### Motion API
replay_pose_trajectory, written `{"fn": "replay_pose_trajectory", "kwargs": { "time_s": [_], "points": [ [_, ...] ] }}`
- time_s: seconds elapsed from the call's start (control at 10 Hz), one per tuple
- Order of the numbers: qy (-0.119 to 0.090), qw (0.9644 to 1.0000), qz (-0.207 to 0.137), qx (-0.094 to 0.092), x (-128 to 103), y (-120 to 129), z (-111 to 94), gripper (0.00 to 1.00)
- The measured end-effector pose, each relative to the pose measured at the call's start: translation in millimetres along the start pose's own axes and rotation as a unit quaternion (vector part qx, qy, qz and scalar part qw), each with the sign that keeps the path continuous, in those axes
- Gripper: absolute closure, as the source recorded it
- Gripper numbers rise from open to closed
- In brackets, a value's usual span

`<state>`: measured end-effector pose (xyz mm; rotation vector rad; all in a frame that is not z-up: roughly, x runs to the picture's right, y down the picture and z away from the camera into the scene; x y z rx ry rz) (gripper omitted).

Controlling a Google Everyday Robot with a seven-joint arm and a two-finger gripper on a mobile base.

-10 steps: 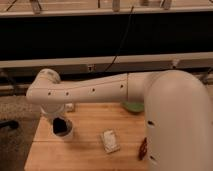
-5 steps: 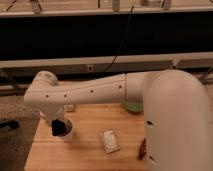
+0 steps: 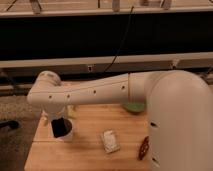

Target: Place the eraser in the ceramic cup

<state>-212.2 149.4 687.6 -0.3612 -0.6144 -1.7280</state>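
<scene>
Gripper (image 3: 59, 126) sits just over the ceramic cup (image 3: 66, 134), wide open. Arm (image 3: 95, 92) hides most of the green bowl (image 3: 134, 106) and the cup's left side.

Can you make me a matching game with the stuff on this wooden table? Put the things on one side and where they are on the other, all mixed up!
Things:
1. small flat black rectangular eraser
2. white-beige rectangular packet
3. dark red oblong item
4. green bowl

Places:
A. near the table's right edge, beside the big white arm
B. at the back, half hidden under the arm
C. in the middle of the table
D. at the left, at the robot's hand, right over the small white ceramic cup

Pairs: 1-D, 2-C, 3-A, 4-B
</scene>
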Motion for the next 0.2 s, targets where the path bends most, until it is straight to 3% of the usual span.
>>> {"fn": "replay_pose_trajectory", "kwargs": {
  "time_s": [0.2],
  "points": [
    [-0.007,0.9999,-0.015,0.002,1.0,0.3,-0.4,0.28]
  ]
}}
